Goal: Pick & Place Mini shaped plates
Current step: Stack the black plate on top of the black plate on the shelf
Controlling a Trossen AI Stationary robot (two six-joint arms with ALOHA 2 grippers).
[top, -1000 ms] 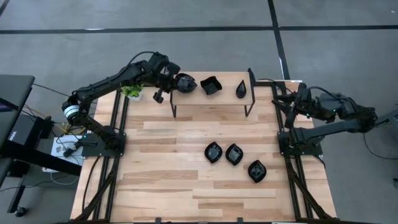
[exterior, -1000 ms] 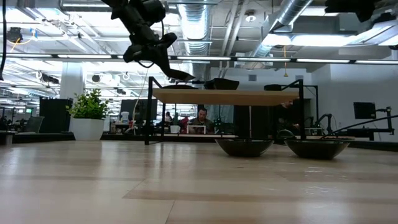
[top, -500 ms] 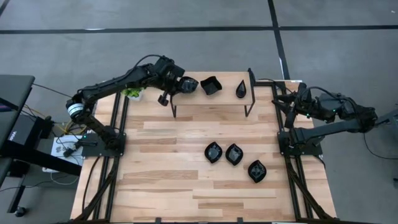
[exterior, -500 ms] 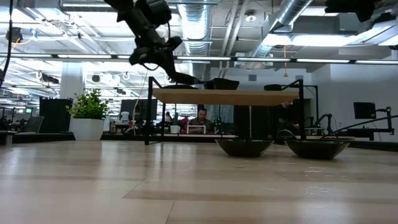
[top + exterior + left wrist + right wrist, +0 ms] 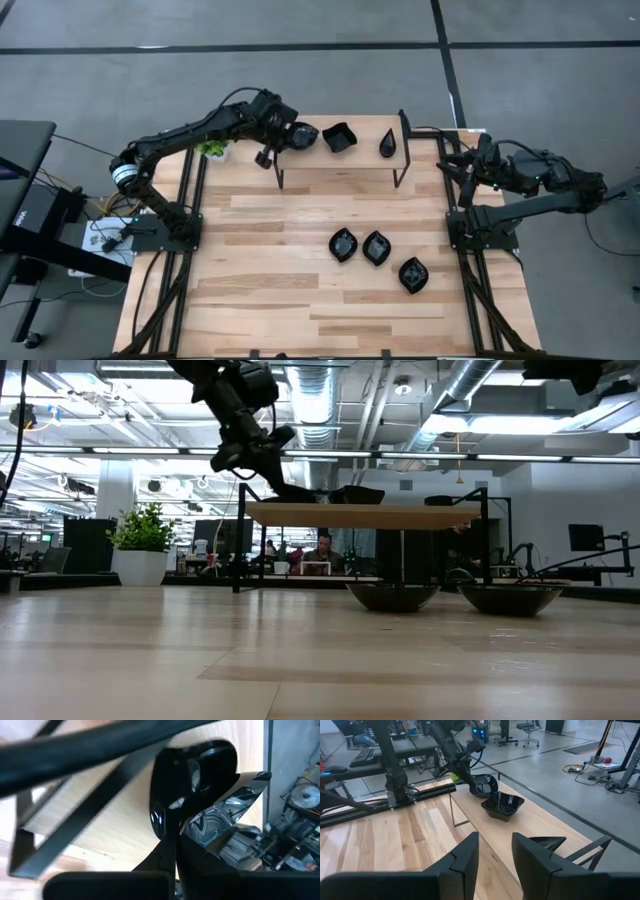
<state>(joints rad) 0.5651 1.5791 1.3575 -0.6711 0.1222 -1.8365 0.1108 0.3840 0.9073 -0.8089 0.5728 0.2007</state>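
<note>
Looking straight down, the left gripper (image 5: 285, 137) is pinched on the near rim of a glossy black plate (image 5: 303, 136) that sits on the raised wooden shelf (image 5: 362, 158). Just beyond it lie a wavy-edged square dish (image 5: 339, 137) and a teardrop dish (image 5: 388, 144). Three leaf-shaped plates (image 5: 375, 248) rest on the plank table (image 5: 260, 280), well apart from this tool. The right gripper (image 5: 462, 163) waits at the table's right edge.

At table height, the left gripper meets the shelf's left end from above.

Its wrist camera shows the fingers (image 5: 167, 855) closed thin on the plate's edge; the glaze mirrors light, so it looks hard, slippery and likely brittle. A rim pinch seems the only hold.

From the right wrist, those fingers (image 5: 465, 857) stand apart, empty.
</note>
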